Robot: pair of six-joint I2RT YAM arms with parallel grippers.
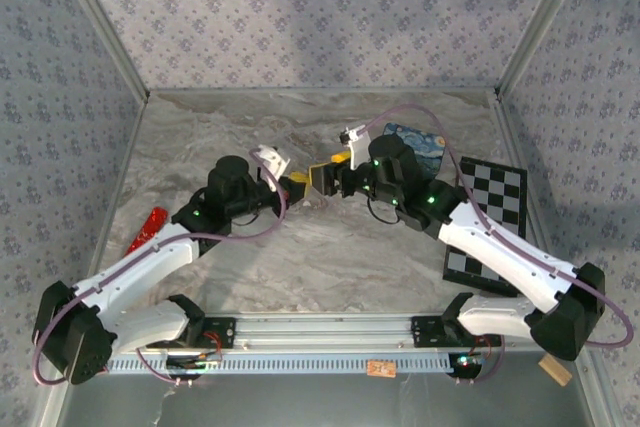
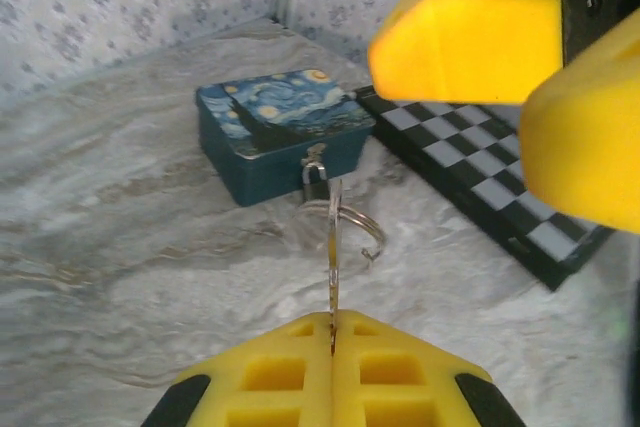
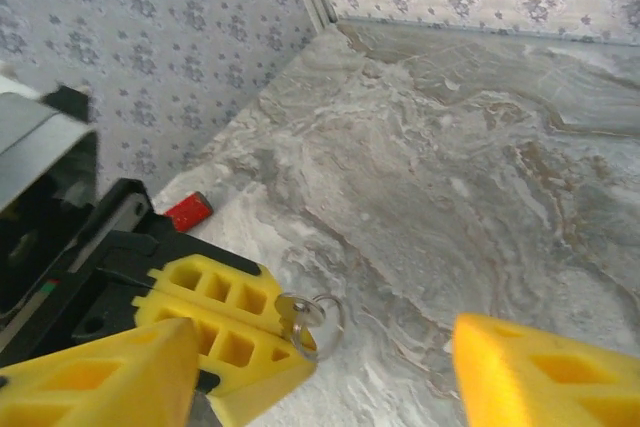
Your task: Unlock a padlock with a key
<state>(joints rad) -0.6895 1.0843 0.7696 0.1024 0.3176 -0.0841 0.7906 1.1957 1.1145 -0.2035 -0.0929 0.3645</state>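
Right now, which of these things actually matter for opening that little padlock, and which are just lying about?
In the job: key, pinched in the left end effector; padlock on the blue box; open right end effector.
Lying about: checkerboard; red object.

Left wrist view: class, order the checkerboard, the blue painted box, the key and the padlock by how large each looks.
1. The checkerboard and the blue painted box: these look alike, and the board is partly hidden, so they are left unranked.
2. The key, though it is nearest the camera.
3. The padlock, smallest.
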